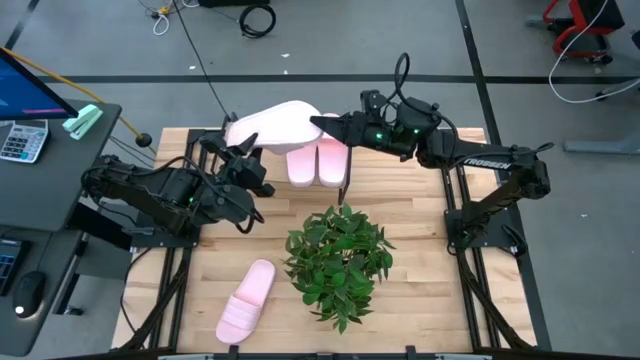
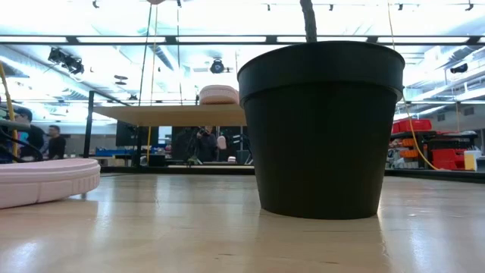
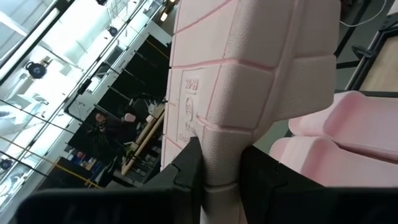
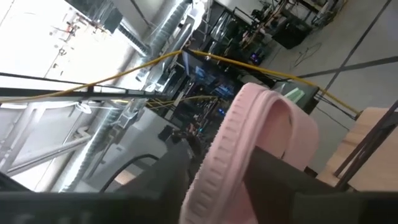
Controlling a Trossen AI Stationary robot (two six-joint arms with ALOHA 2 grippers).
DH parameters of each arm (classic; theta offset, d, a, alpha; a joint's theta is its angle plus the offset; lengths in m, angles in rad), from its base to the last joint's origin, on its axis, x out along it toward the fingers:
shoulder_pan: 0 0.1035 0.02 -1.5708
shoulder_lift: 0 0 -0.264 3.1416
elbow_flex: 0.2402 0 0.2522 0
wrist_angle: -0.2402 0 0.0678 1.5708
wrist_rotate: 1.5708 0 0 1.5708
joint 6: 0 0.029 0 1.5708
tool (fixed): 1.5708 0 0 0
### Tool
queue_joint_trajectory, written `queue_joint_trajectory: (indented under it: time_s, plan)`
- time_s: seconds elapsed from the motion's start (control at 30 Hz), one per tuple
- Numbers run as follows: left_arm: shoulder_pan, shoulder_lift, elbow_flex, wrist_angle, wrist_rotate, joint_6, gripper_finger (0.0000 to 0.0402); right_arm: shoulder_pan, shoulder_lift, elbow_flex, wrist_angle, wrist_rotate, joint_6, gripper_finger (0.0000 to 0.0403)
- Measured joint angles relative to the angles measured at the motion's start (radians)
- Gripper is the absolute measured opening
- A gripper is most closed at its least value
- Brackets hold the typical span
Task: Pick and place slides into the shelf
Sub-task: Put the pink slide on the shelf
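My left gripper is shut and my right gripper is closing on one pale pink slide, held up over the far middle of the table, above the shelf. My left gripper is at the slide's left end and my right gripper at its right end. Two more slides lie side by side on the shelf board; one of them shows in the low view. Another slide lies flat on the table at the near left and also shows in the low view. My left gripper pinches the slide's left end between its two fingers, coming from the table's left. The ribbed sole faces the wrist camera. The slide is lifted clear. My right gripper is closing on the slide's right end at its ribbed sole rim, one finger on each side, coming from the table's right. The slide is clear of the shelf and spans from one gripper to the other.
A green plant in a black pot stands in the middle of the table, just in front of the shelf. A desk with a calculator stands left of the table. People stand in the room beyond the shelf.
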Motion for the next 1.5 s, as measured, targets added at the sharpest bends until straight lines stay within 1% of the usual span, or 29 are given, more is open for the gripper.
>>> queue_joint_trajectory:
  time_s: [0.13, 0.27, 0.5, 0.53, 0.57, 0.73, 0.83, 0.9, 0.97, 1.1, 1.17, 1.2, 1.27, 1.33, 1.43, 1.5]
  plan:
    - [0.004, 0.0, 0.0, -0.001, 0.004, -0.001, 0.0075, -0.005, 0.0, 0.0, 0.001, -0.021, 0.002, 0.0084]
    - [0.005, 0.0, 0.0, -0.002, 0.003, 0.0, 0.0075, -0.004, 0.0, 0.0, 0.002, -0.023, -0.006, 0.0045]
    - [0.005, 0.0, 0.0, -0.002, 0.004, -0.001, 0.0076, -0.004, 0.0, 0.0, 0.002, -0.009, -0.059, 0.0043]
    - [0.005, 0.0, 0.0, -0.002, 0.005, -0.001, 0.0088, -0.004, 0.0, 0.0, 0.002, -0.003, -0.069, 0.0043]
    - [0.005, 0.0, 0.0, -0.002, 0.006, -0.005, 0.0109, -0.004, 0.0, 0.0, 0.002, 0.001, -0.076, 0.0043]
    - [0.005, 0.0, 0.001, 0.002, 0.008, -0.029, 0.0231, -0.01, 0.0, 0.0, 0.003, 0.008, -0.105, 0.0043]
    - [0.004, 0.0, 0.002, 0.003, 0.009, -0.036, 0.0282, -0.013, 0.0, 0.0, -0.005, 0.038, -0.131, 0.0041]
    - [0.004, 0.0, 0.002, 0.002, 0.009, -0.058, 0.0303, -0.017, -0.002, 0.0, -0.006, 0.043, -0.15, 0.0041]
    - [0.005, 0.0, 0.002, 0.002, 0.008, -0.08, 0.0315, -0.028, -0.008, 0.0, -0.011, 0.024, -0.172, 0.0041]
    - [0.005, -0.014, 0.002, 0.0, 0.026, -0.118, 0.0318, -0.051, -0.025, 0.0, -0.051, -0.055, -0.211, 0.0041]
    - [0.015, -0.032, 0.002, 0.0, 0.096, -0.163, 0.0314, -0.056, -0.033, 0.0, -0.094, -0.086, -0.24, 0.0041]
    - [0.022, -0.042, 0.002, 0.0, 0.156, -0.194, 0.0311, -0.056, -0.038, 0.0, -0.129, -0.088, -0.262, 0.0041]
    - [0.051, -0.073, 0.002, -0.004, 0.309, -0.258, 0.0304, -0.056, -0.051, 0.0, -0.19, -0.09, -0.304, 0.0041]
    - [0.091, -0.106, 0.002, -0.011, 0.45, -0.289, 0.0296, -0.055, -0.07, 0.0, -0.247, -0.09, -0.334, 0.0041]
    - [0.16, -0.151, 0.002, -0.034, 0.651, -0.273, 0.0286, -0.055, -0.094, 0.0, -0.294, -0.1, -0.379, 0.0041]
    - [0.22, -0.174, 0.002, -0.04, 0.811, -0.229, 0.0281, -0.055, -0.106, 0.001, -0.317, -0.126, -0.409, 0.0041]
